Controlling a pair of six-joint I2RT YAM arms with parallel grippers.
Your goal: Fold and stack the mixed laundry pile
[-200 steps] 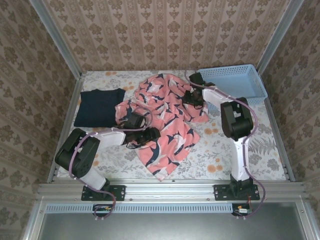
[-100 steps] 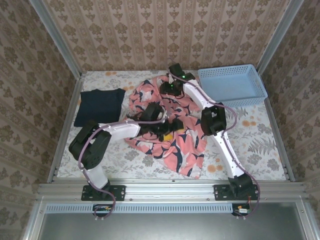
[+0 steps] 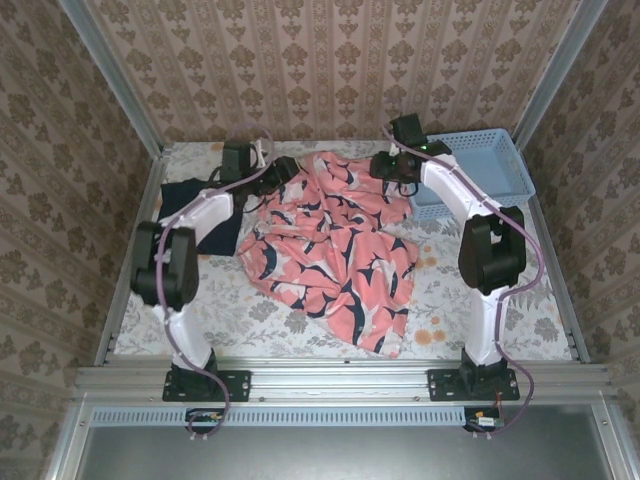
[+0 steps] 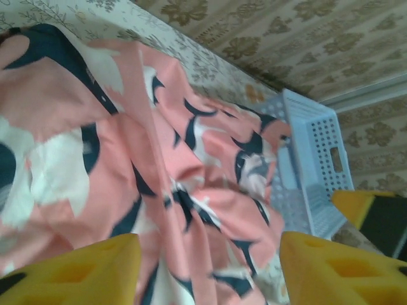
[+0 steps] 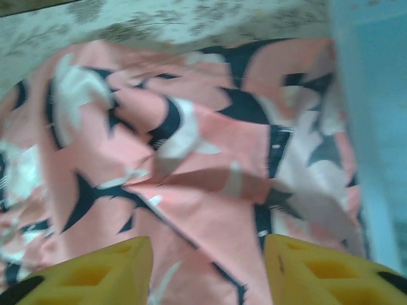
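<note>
Pink garment (image 3: 335, 240) sprawls rumpled across the middle of your worktop (image 3: 480, 290), reaching down toward 6 o'clock. Out at 10 o'clock the navy T-shirt (image 3: 222, 232) lies flat, partly under your left arm. Further back, your left pincer (image 3: 285, 168) hangs at 11 o'clock by the pink cloth's far edge, jaws apart, gripping nothing. Your right pincer (image 3: 385, 165) at 1 o'clock is likewise parted and empty. Farthest out, the blue basket (image 3: 480, 160) sits at 2 o'clock.

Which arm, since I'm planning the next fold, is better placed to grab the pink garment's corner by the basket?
Right. Its jaws stand open over that corner of the pink garment, beside the blue basket; the left arm is across by the navy T-shirt.
</note>
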